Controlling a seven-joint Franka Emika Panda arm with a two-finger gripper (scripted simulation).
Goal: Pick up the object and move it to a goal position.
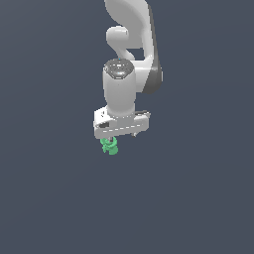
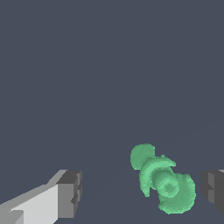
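A flat, dark slate-blue ground (image 1: 44, 198) fills both views, evenly lit; walls or floor seemingly indistinguishable.

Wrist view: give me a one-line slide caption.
Open tool straddling the green knobbly object, which lies nearer one finger than the other, with no contact visible.

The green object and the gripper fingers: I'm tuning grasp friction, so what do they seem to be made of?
Being simulator renders, the pictures only hint at material. The green object looks like matte plastic or rubber: flat uniform colour, soft shading, no glints. The gripper has two white fingers resembling painted metal or hard plastic, each tipped with a dark grey ridged pad, possibly rubber.
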